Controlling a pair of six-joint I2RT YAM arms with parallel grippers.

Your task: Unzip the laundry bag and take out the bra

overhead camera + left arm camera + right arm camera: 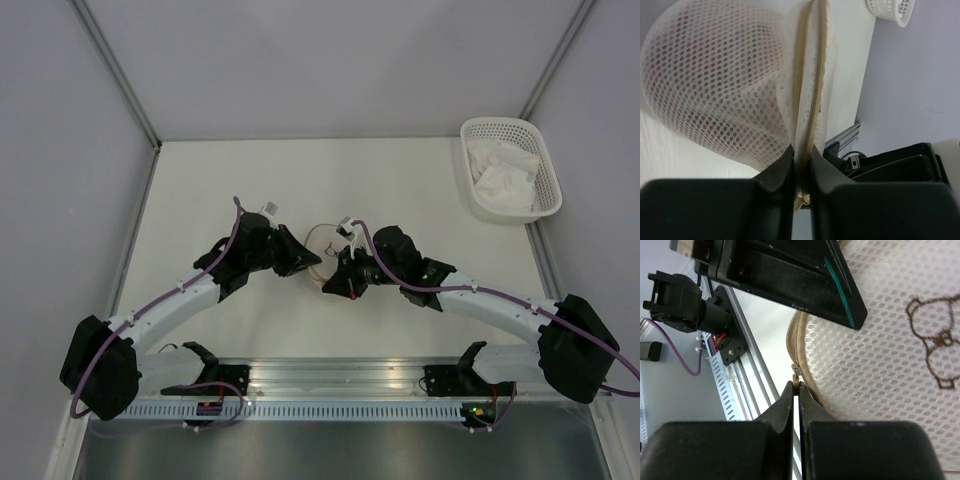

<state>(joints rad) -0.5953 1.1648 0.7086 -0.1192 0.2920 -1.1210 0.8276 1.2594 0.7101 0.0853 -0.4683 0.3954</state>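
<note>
Two clamped on laundry bag (715,85) zip edge: L gripper (801,156), R gripper (796,388).

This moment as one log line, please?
left gripper: shut on zip rim | right gripper: shut on zip pull | bag: between grippers

No legible text, brown outline drawing (934,340) on laundry bag (875,365) flap
</note>
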